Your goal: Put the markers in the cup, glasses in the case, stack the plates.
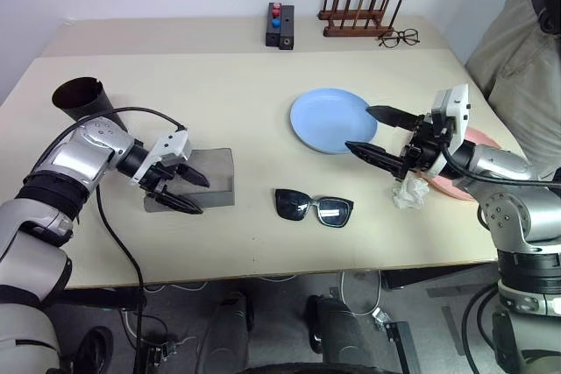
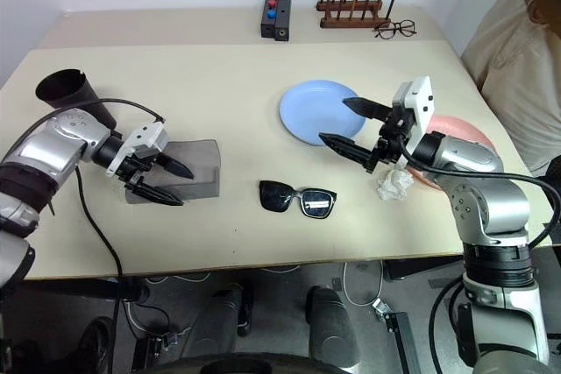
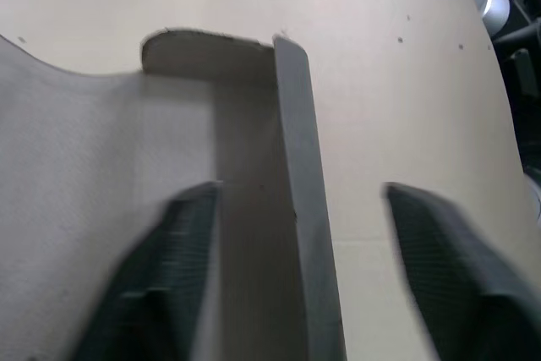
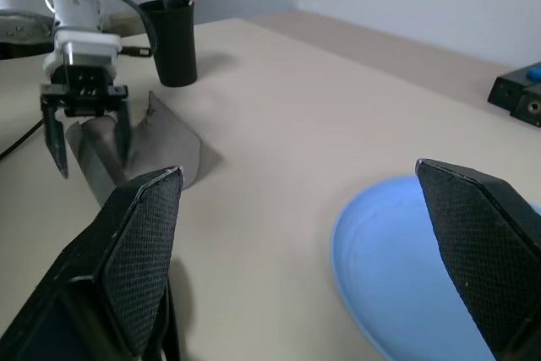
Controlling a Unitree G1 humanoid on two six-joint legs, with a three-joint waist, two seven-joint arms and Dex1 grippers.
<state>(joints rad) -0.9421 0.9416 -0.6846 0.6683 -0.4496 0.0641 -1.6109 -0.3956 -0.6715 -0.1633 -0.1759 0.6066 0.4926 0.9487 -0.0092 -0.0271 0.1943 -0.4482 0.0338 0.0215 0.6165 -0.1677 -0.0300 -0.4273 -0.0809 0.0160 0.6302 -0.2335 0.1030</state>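
table (image 1: 245,85) — case (image 1: 215,172), glasses (image 1: 314,207), plates (image 1: 329,120), cup (image 1: 83,101)

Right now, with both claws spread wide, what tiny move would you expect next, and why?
Probably the left gripper moves toward the sunglasses. They lie loose on the table just to the right of it. The grey case stands open under the left gripper, the lid up in the right wrist view. Both grippers are open and hold nothing.

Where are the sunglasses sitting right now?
In the head views, the sunglasses lie on the table near its front edge, between the grey case on the left and the crumpled white wad on the right.
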